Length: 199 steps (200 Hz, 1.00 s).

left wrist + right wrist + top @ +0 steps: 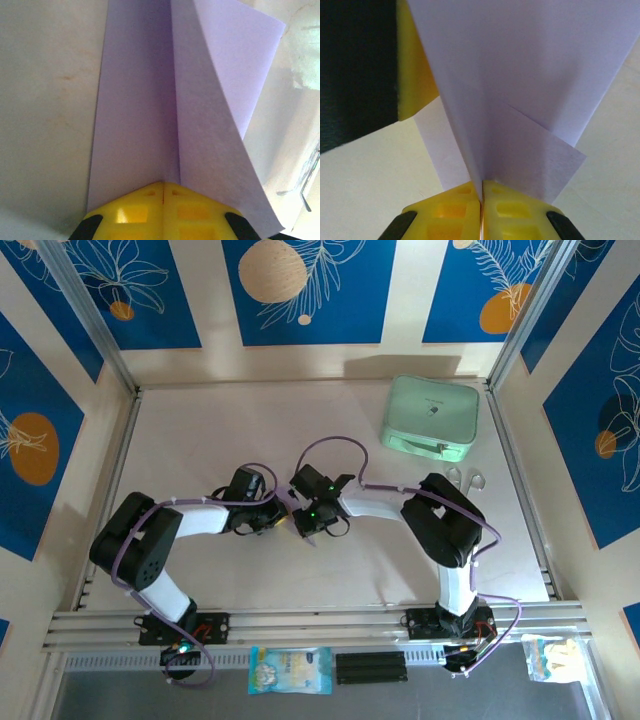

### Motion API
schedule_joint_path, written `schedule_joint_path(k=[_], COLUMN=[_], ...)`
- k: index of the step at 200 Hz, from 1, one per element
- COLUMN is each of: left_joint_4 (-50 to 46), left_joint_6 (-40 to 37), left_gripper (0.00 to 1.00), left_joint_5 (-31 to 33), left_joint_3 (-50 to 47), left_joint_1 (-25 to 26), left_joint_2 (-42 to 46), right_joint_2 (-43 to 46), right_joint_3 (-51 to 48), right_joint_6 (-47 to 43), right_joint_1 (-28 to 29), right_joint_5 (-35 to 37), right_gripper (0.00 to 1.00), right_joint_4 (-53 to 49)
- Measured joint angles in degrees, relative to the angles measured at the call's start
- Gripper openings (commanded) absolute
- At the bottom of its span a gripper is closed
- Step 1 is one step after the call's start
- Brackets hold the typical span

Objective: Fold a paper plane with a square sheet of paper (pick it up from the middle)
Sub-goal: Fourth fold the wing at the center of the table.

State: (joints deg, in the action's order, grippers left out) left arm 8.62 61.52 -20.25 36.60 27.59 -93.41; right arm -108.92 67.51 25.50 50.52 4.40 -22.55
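Tabletop (250, 430): is carrying everything here, with the mint-green case (430, 418) lying flat on it and nothing touching the case.
Left arm (150, 540): is reaching in from well to the left of the case and is bending toward the spot where both wrists are meeting.
Right arm (445, 520): is folding back on the near side of the case and is pointing its wrist away from the case, toward the left arm.
Sheet of paper (135, 125): is hanging between the two wrists, well apart from the case and to its near left. It is already showing a long centre ridge with one wing lying flatter and the other rising. In the right wrist view a diagonal folded layer is overlapping the wing.
Left gripper (163, 187): is pressing its yellow fingers fully together on the centre ridge, pinching the paper at one end.
Right gripper (481, 192): is clamping its fingers together on the same ridge from the side facing the case, with the left gripper's yellow finger showing just beside the paper's edge.
Wire loops (466, 479): are lying just beside the case on its near side and are too small to name.
Step in hand: the arms are probably working a late fold, holding the ridge at both ends so the wings can be shaped.
Next move: it is likely calling for one gripper to hold the ridge firmly while the other is letting go, shifting to a wing edge and pressing it down evenly, without tearing the thin paper or skewing the ridge.
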Motion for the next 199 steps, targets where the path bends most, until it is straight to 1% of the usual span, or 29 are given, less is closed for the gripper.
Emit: schedule_joint_path(k=[54, 67, 131, 199], left_joint_4=[0.09, 0.09, 0.28, 0.33], left_joint_6=[0.15, 0.15, 0.15, 0.15], left_gripper=[0.0, 0.0, 0.0, 0.01], left_joint_5=[0.07, 0.22, 0.24, 0.24], left_joint_3=[-0.09, -0.09, -0.15, -0.2], left_joint_1=[0.0, 0.0, 0.0, 0.0], left_joint_2=[0.07, 0.07, 0.07, 0.07], right_joint_2=[-0.04, 0.37, 1.95, 1.95], right_joint_3=[-0.07, -0.79, -7.58, -12.68], right_joint_6=[1.81, 2.1, 5.2, 8.61], right_joint_1=[-0.24, -0.72, -7.45, -11.34], right_joint_5=[0.09, -0.9, -13.99, -23.69], right_gripper=[0.09, 0.09, 0.09, 0.09], right_joint_4=[0.24, 1.16, 10.78, 19.82])
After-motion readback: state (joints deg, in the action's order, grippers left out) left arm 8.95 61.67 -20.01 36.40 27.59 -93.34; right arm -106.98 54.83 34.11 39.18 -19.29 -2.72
